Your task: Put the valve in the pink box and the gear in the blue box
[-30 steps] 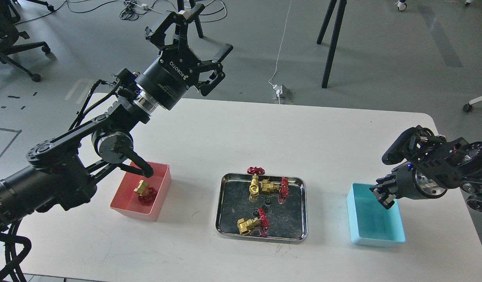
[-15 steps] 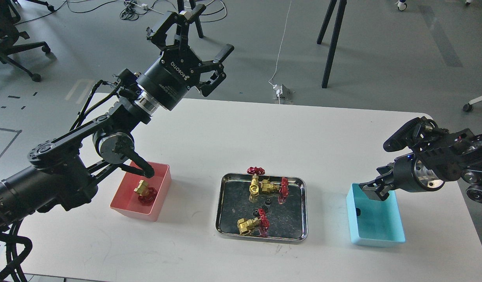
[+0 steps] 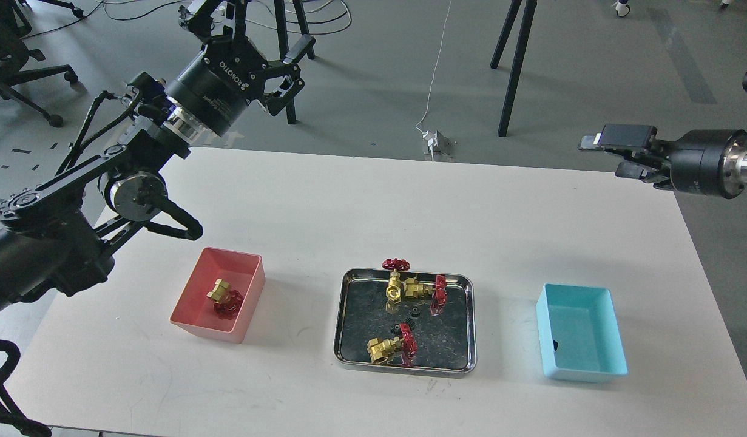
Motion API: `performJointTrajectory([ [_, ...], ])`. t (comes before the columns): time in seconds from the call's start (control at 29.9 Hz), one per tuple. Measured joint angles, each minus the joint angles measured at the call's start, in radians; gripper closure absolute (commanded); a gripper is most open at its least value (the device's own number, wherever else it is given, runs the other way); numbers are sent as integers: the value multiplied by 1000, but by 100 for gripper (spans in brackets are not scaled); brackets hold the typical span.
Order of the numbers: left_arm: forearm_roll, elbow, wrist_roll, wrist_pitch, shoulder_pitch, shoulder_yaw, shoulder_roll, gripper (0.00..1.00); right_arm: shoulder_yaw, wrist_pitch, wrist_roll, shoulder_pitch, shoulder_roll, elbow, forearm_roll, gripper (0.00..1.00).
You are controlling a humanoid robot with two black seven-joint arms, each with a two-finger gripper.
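Note:
The pink box (image 3: 194,294) stands at the left and holds one brass valve (image 3: 223,297) with a red handwheel. The blue box (image 3: 582,358) stands at the right with a tiny black gear (image 3: 555,346) against its left inner wall. The steel tray (image 3: 455,340) in the middle holds three more valves (image 3: 391,349) and a few black gears (image 3: 414,313). My left gripper (image 3: 252,27) is open and empty, raised high beyond the table's back left. My right gripper (image 3: 619,155) is open and empty, raised over the table's back right edge, well above the blue box.
The tray sits between the two boxes near the table's front. Beyond the table's back edge are tripod legs (image 3: 513,67), a power brick with a cable (image 3: 437,142) and an office chair (image 3: 21,67) on the floor.
My right gripper rose out of the blue box and swung up and back, leaving a gear inside. My left arm lifted up and to the left, away from the pink box.

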Motion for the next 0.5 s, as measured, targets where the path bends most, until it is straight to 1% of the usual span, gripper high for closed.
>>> performJointTrajectory([
  [0.07, -16, 55, 0, -17, -17, -2, -21, 8, 38, -52, 21, 0, 50, -41, 204, 0],
  [0.13, -55, 103, 0, -23, -34, -12, -46, 7, 88, -57, 68, -1, 102, -99, 426, 0],
  [0.17, -81, 116, 0, -24, -36, -24, -53, 4, 105, -41, 95, -2, 125, -124, 519, 0],
  [0.23, -159, 132, 0, -25, -30, -71, -65, 3, 128, 47, 161, -4, 179, -190, 705, 0],
  [0.27, -194, 136, 0, -25, -17, -96, -69, 3, 134, 88, 189, -5, 204, -225, 748, 0],
  [0.33, -236, 139, 0, -25, 20, -134, -70, 2, 137, 126, 224, -6, 255, -291, 784, 0],
  [0.4, -249, 140, 0, -25, 52, -149, -65, 1, 138, 138, 238, -9, 305, -343, 793, 0],
  [0.5, -252, 138, 0, -25, 73, -150, -57, 1, 137, 142, 242, -13, 350, -391, 794, 0],
])
